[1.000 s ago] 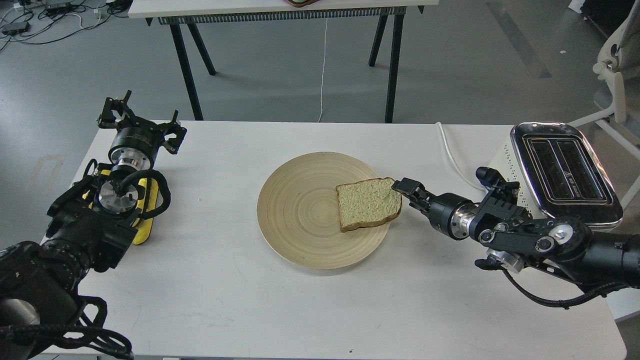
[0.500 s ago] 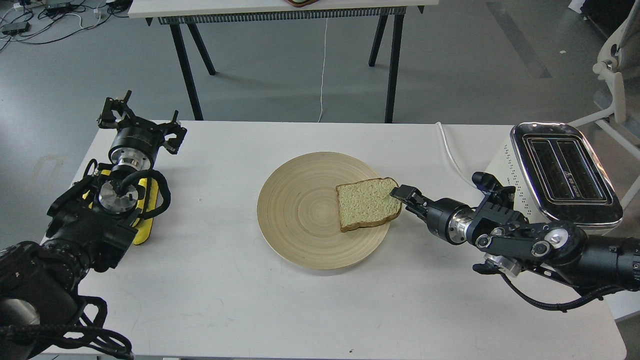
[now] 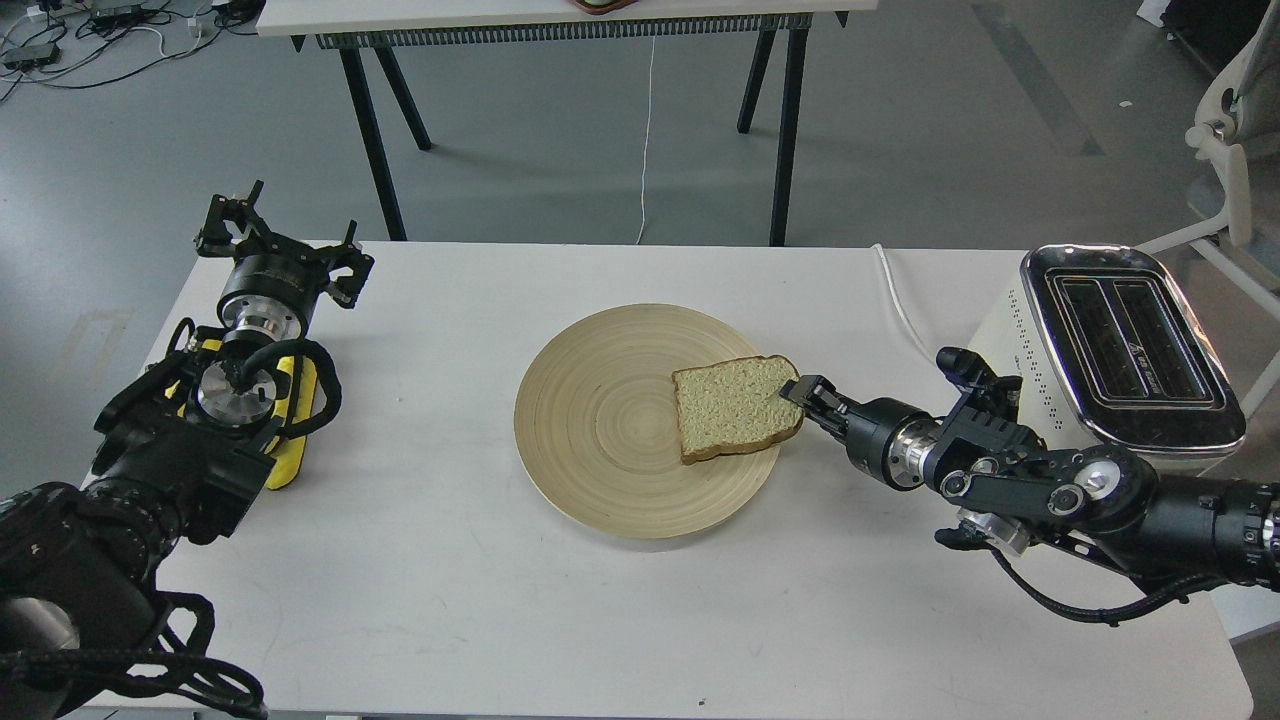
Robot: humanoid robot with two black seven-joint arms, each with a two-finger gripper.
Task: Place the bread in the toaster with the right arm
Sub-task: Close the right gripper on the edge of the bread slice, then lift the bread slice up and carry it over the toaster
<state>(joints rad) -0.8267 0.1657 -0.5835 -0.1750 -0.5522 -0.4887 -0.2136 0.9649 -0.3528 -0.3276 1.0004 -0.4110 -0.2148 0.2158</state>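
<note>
- Over on the left, the left claw [image 3: 275,255] hangs above the table's [image 3: 450,600] far left corner, well apart from everything; its fingers stand spread, holding nothing.
- The bread [image 3: 735,405] lies flat on the right part of the wooden plate [image 3: 600,430], its crust edge reaching the plate's right rim.
- The right claw [image 3: 798,392] is at the slice's right edge, touching or just about; whether it is clenched on the crust I cannot tell.
- The slice looks light, soft and floppy, easy to tear; the firmer crust edge seems the best place to pinch, gently.
- The toaster [image 3: 1130,350] stands far right, both slots empty.
</note>
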